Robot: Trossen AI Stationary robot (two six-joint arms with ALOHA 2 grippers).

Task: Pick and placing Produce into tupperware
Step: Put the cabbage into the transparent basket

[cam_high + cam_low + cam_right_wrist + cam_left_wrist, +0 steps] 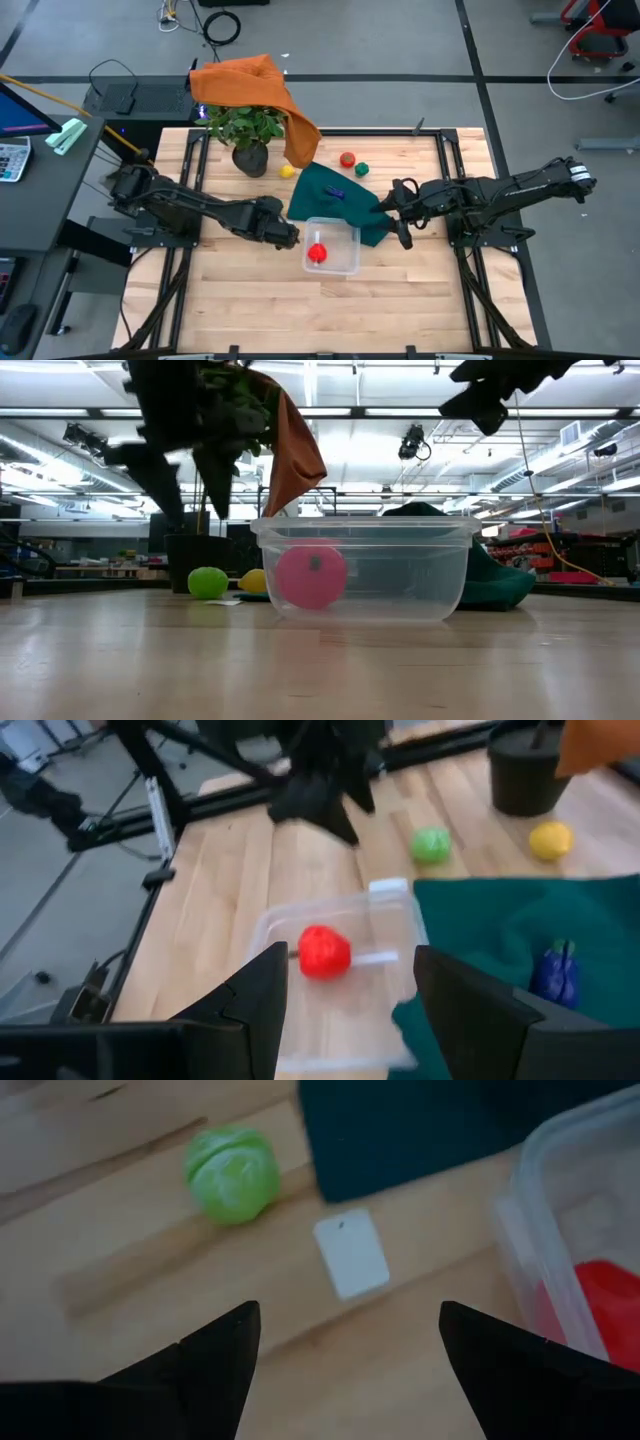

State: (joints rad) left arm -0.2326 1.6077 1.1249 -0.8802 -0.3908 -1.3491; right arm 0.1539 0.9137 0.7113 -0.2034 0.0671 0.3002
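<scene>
The clear tupperware [343,259] [420,575] stands on the table with one red produce piece [317,253] [325,951] inside. A green piece [232,1173] [208,582] lies on the wood beside a small white block [352,1253]. A yellow piece [287,171], a red one [347,158] and another green one [362,169] lie farther back. A dark blue piece [335,192] [557,975] rests on the dark green cloth [330,205]. My left gripper [288,236] [350,1350] hovers open just left of the tupperware. My right gripper [401,214] [350,1005] hangs open to its right, over the cloth.
A potted plant [250,135] draped with an orange cloth [255,85] stands at the far left of the table. The dark green cloth reaches the tupperware's far and right sides. Bare wood [330,310] lies toward the near edge. Black rails [470,270] frame the table.
</scene>
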